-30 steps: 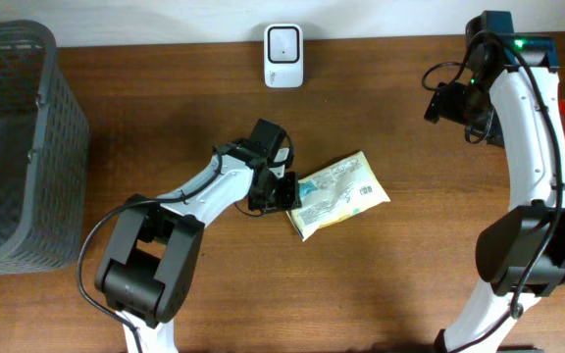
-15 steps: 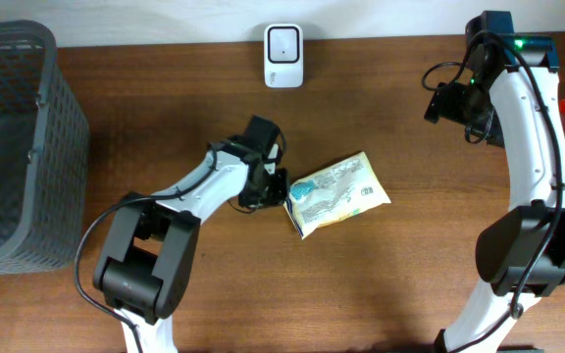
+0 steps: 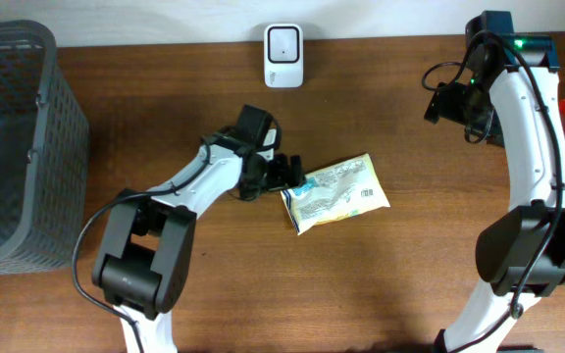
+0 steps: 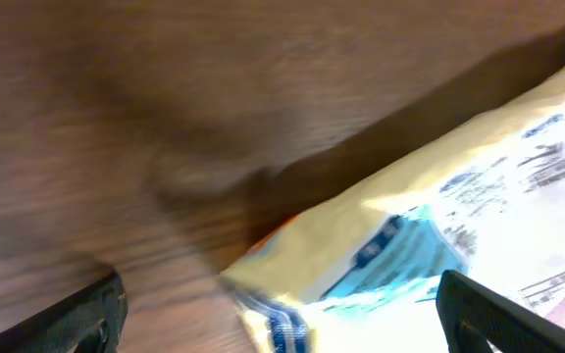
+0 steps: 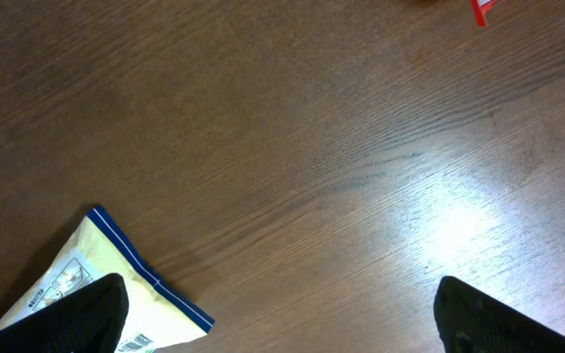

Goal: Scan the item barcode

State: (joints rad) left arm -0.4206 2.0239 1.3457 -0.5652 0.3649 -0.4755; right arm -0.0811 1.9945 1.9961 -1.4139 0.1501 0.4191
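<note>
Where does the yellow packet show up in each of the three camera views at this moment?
Overhead: the packet lies near the centre of the picture.
Left wrist: the packet fills the lower right, close up and blurred.
Right wrist: only a blue-edged corner of the packet shows, at bottom left.
Shared landmark: the brown wooden table under it in all three.

The desk (image 3: 410,275) is brown wood with visible grain and a soft sheen. The packet (image 3: 336,194) is glossy, crinkled plastic film. The left basket (image 3: 67,147) is matt grey plastic mesh.
</note>
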